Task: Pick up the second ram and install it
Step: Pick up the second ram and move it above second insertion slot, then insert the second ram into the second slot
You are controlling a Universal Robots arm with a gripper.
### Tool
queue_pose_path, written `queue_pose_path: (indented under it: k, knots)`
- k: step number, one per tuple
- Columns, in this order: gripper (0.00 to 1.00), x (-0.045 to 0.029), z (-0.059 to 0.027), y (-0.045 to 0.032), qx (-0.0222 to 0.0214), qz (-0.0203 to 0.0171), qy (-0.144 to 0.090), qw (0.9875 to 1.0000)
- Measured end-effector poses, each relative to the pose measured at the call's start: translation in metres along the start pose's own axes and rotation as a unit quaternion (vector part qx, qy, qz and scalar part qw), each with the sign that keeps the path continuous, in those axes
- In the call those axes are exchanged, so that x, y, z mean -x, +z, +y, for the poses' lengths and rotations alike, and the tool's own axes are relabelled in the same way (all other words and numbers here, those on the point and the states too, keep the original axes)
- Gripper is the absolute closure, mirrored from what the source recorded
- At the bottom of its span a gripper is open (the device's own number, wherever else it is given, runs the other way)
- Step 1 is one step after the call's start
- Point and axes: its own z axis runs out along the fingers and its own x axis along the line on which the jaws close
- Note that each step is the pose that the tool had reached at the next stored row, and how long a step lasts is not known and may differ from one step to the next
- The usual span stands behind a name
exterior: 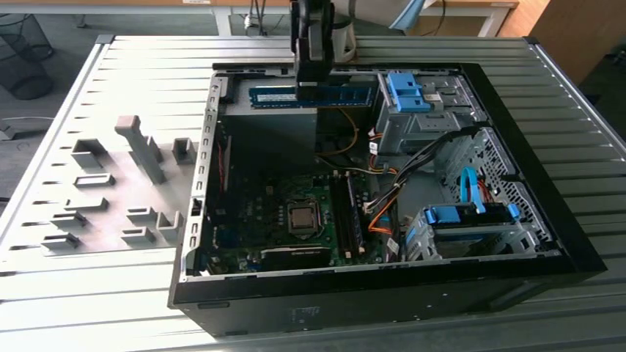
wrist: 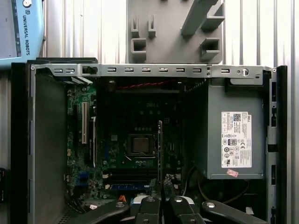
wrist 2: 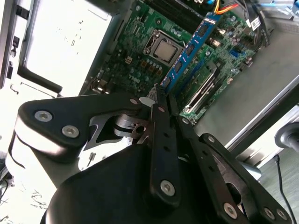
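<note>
The second ram [exterior: 313, 96] is a long blue-green stick with black chips and a pale label. It hangs level above the back of the open computer case [exterior: 391, 282], and my gripper [exterior: 313, 82] is shut on its middle from above. In the second wrist view the second ram [wrist 2: 189, 49] juts out from my gripper [wrist 2: 159, 95] over the motherboard [wrist 2: 140, 60]. In the first wrist view the second ram [wrist: 160, 149] shows edge-on as a thin dark strip rising from my gripper [wrist: 162, 189]. Another memory stick [exterior: 348, 216] stands in a slot beside the processor socket [exterior: 303, 216].
Grey plastic holder blocks [exterior: 127, 191] stand on the slatted table at the exterior view's left. Inside the case are a grey power supply [wrist: 233, 140], drive cages with blue clips [exterior: 411, 92] [exterior: 470, 216], and orange and black cables [exterior: 382, 209] near the memory slots.
</note>
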Motion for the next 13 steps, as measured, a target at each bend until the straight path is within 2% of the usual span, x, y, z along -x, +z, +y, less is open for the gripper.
queue_pose_path:
  k: [8, 13]
  knots:
    - [0.86, 0.0002, -0.0144, -0.0002, 0.0, 0.0, 0.0, 1.0]
    - [0.86, 0.0003, -0.0163, -0.0002, 0.0, 0.0, 0.0, 1.0]
